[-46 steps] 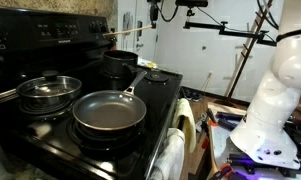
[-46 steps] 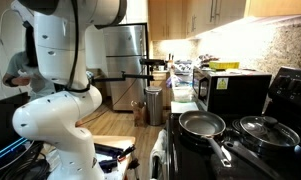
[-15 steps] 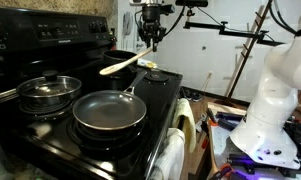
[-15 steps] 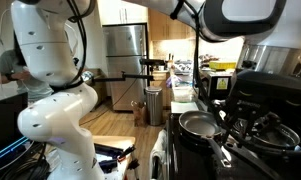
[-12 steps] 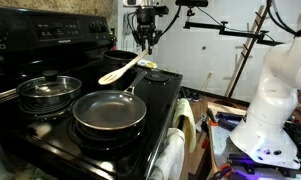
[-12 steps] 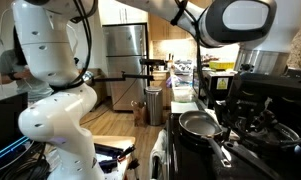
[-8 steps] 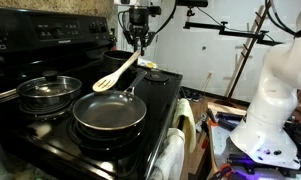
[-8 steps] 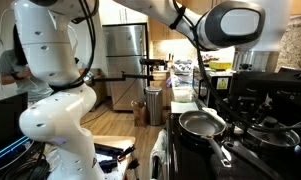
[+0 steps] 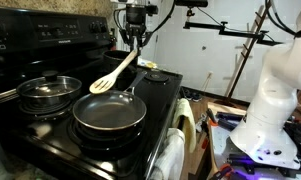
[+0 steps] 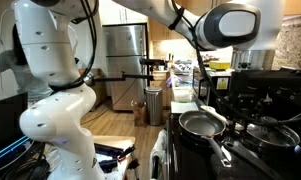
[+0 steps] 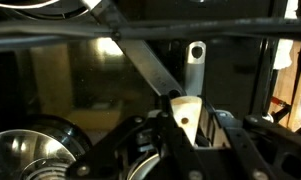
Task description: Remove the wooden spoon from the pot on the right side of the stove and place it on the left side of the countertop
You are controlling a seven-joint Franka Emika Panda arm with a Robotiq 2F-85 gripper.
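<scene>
In an exterior view my fingers [image 9: 135, 42] pinch the top of the wooden spoon [image 9: 115, 72]. It slants down and away from them, its bowl hanging over the far edge of the frying pan [image 9: 110, 112]. The pot [image 9: 118, 58] sits just behind and below them on the stove [image 9: 50, 40].

The other exterior view shows the frying pan [image 10: 202, 123] and the spoon's pale head at its rim, but my fingers are lost in dark clutter.

In the wrist view the pale handle end [image 11: 187, 116] sits clamped between my fingers [image 11: 218, 128].
</scene>
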